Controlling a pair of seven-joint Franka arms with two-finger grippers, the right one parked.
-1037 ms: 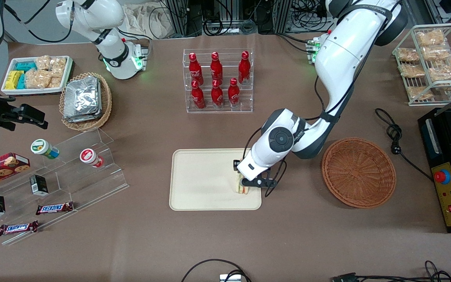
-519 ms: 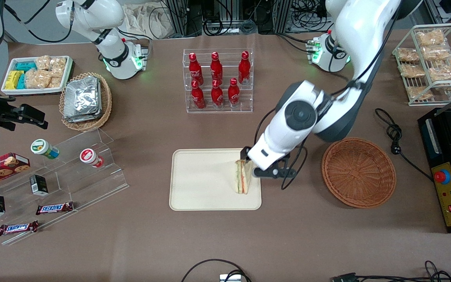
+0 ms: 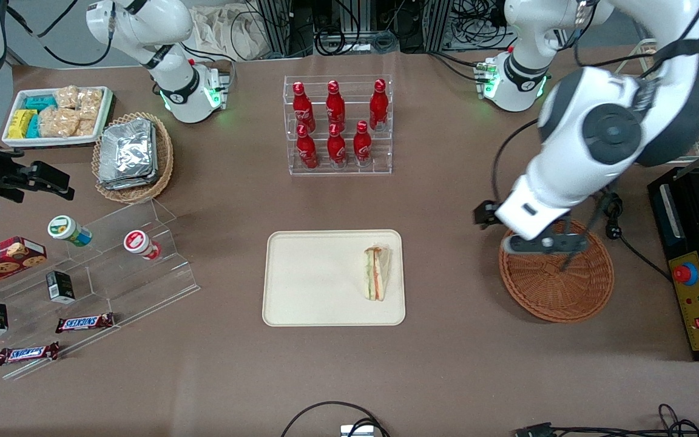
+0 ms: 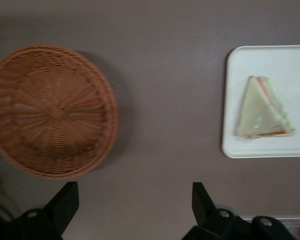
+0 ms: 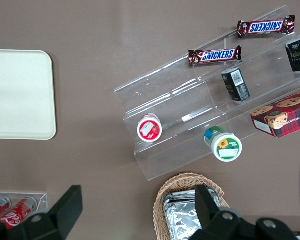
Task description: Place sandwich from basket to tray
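The sandwich lay flat on the tray, near the tray's 3 o'clock edge as the front view shows it, and nothing touched it. In the left wrist view the wedge lay wholly inside the rim of the tray, with bare desk between the tray and the basket.

At about 3 o'clock from the tray stood the basket, and it held nothing — its woven bottom showed bare in both views. The end effector hung above the basket's 11 o'clock rim, well apart from the sandwich. Its fingers were spread wide and held nothing, so the sandwich was released.

Farther from the front camera, at 12 o'clock from the tray, the rack of red bottles stood untouched.

By my judgement the task was practically done: the sandwich was out of the basket and on the tray. What was left, at most, was for the arm to move to a resting pose.
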